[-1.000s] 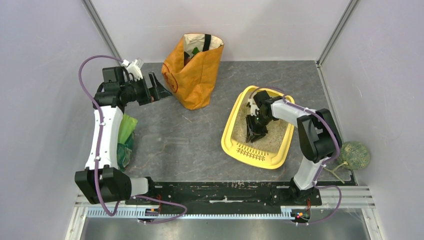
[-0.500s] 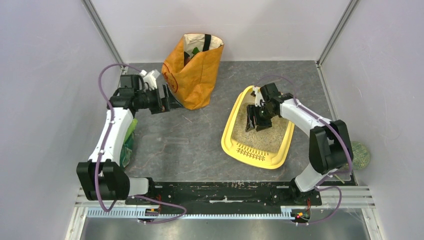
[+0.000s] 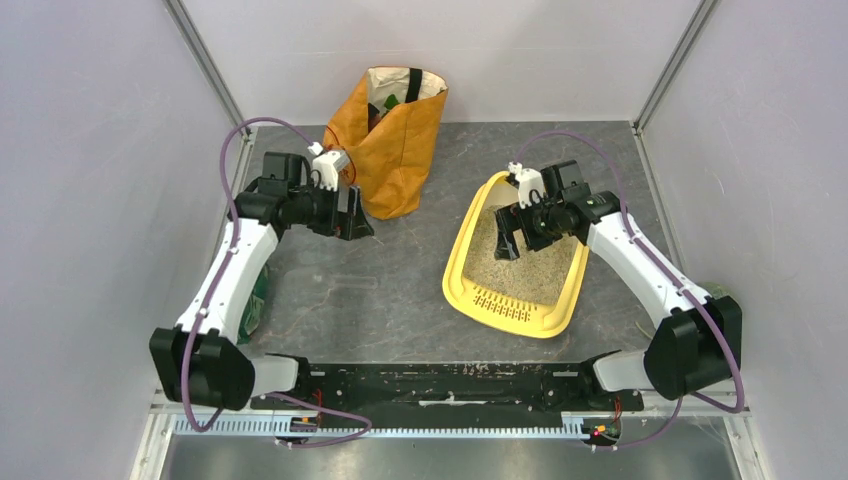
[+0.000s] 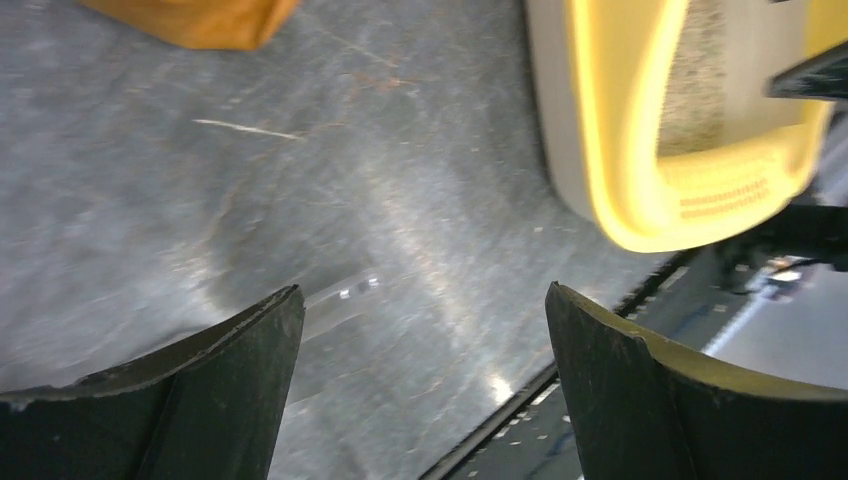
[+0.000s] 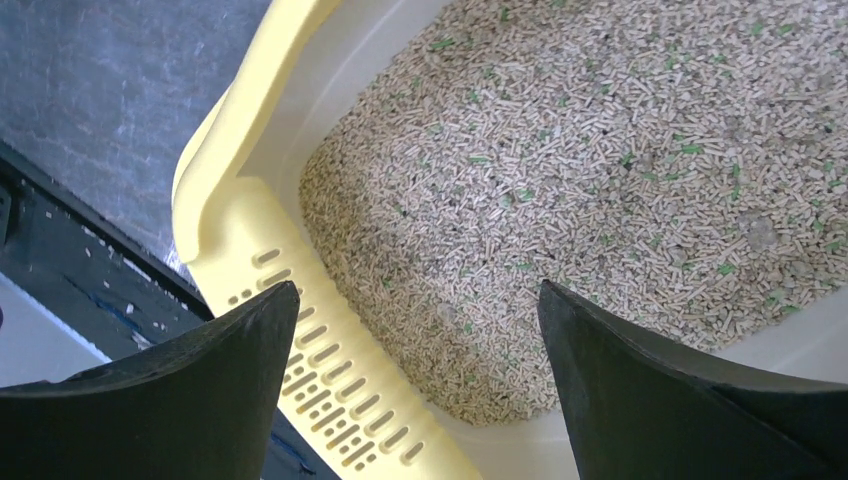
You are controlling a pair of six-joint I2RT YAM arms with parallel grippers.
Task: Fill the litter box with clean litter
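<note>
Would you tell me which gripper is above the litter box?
The right gripper, jaws open over the litter in the yellow litter box; the left gripper hangs beside the orange bag.

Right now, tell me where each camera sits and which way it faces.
Top external: above and behind the bases, looking down on the table; both arms, left hand and right hand show.
Left wrist: on the left arm, facing down at bare table; its own fingers show.
Right wrist: above the litter box, facing down at the litter; its own fingers show.
Shared: the litter box appears in all three.
</note>
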